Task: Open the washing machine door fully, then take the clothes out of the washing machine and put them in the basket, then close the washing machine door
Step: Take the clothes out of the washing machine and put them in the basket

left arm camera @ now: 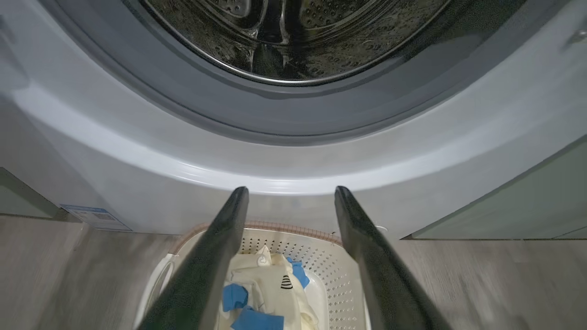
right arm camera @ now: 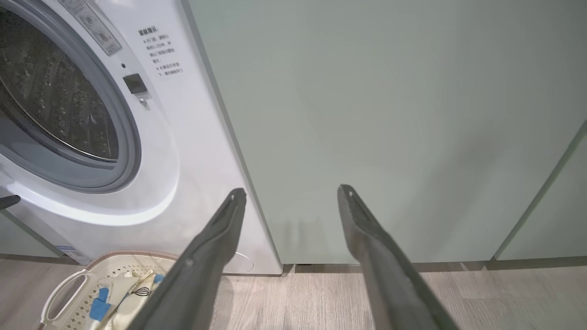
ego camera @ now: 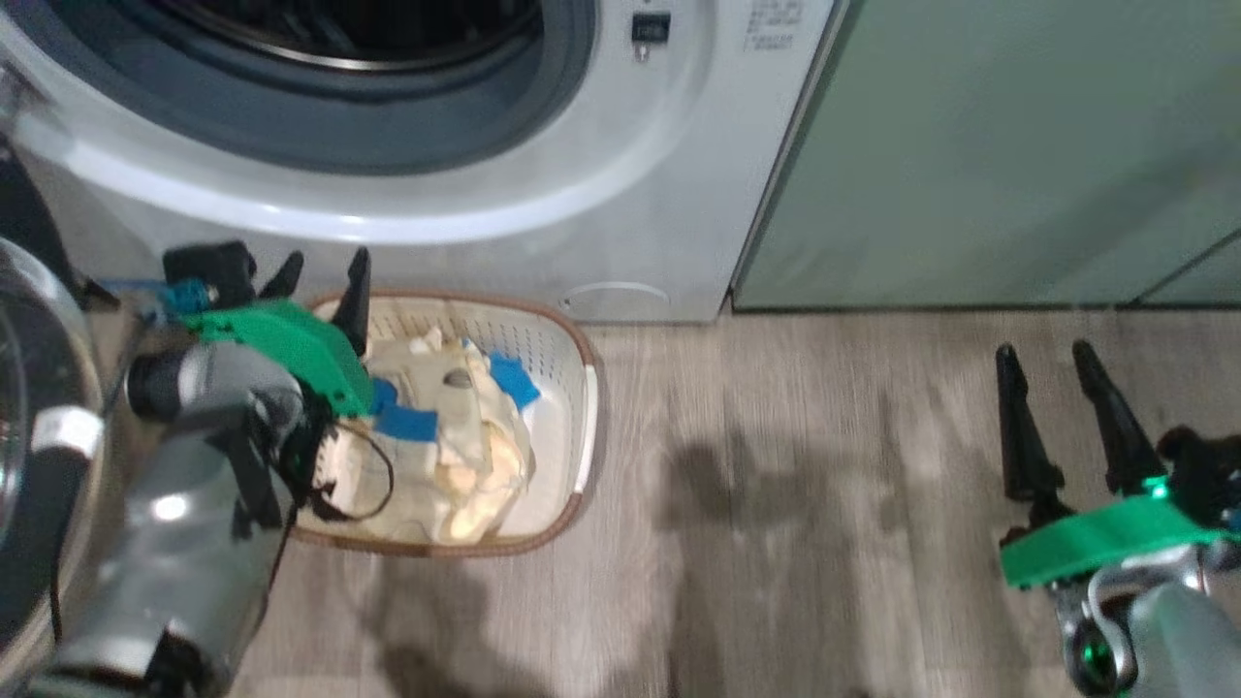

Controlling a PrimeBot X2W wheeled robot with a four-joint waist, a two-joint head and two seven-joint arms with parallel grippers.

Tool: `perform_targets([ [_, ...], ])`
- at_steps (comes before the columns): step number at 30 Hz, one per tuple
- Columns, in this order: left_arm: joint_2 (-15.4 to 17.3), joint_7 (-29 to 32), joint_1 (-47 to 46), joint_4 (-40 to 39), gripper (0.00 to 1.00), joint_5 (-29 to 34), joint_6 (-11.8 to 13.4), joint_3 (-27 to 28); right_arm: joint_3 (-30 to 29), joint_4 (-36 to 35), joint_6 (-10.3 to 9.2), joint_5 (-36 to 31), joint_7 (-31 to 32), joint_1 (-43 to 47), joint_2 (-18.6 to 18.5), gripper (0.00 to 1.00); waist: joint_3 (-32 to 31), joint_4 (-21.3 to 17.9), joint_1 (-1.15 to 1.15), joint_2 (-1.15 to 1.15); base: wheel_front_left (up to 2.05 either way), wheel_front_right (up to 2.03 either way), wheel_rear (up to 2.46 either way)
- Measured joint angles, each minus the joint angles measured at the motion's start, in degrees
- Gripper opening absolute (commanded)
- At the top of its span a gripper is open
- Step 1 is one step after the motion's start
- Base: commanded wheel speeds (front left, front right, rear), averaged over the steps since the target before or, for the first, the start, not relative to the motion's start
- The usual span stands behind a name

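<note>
Hanging open at far left: door (ego camera: 21, 330). Left gripper (ego camera: 326, 260) fingers spread, empty, above basket (ego camera: 545, 347) rear rim. Clothes (ego camera: 465, 436) piled inside basket, just before washing machine (ego camera: 620, 194). Right gripper (ego camera: 1045, 354) fingers apart, empty, near green cabinet (ego camera: 970, 145).

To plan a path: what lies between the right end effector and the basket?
Only bare wooden floor with shadows lies between the right end effector and the basket; the head view shows this.
</note>
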Motion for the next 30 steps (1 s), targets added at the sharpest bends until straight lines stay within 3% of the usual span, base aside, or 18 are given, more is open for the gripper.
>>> perform_targets([
  [15, -0.46, 0.00, 23.42, -21.80, 1.00, 5.68, 2.26, 11.66, -0.81, 0.53, 0.00, -0.36, 0.00, 8.51, -0.59, 1.00, -12.81, 0.86, 0.00, 0.00, 0.00, 0.00, 0.00],
  [22, -1.57, 0.00, 32.54, -28.59, 1.00, 8.62, 1.44, 15.07, -1.10, 0.48, 0.00, -0.37, 0.00, 11.15, -0.68, 1.00, -17.10, 1.15, 0.00, 0.00, 0.00, 0.00, 0.00],
  [30, -3.14, 0.00, 36.86, -32.22, 1.00, 10.56, -0.02, 17.25, -2.33, 0.03, 0.00, -0.46, 0.00, 12.25, -0.73, 1.00, -19.64, 1.96, 0.00, 0.00, 0.00, 0.00, 0.00],
])
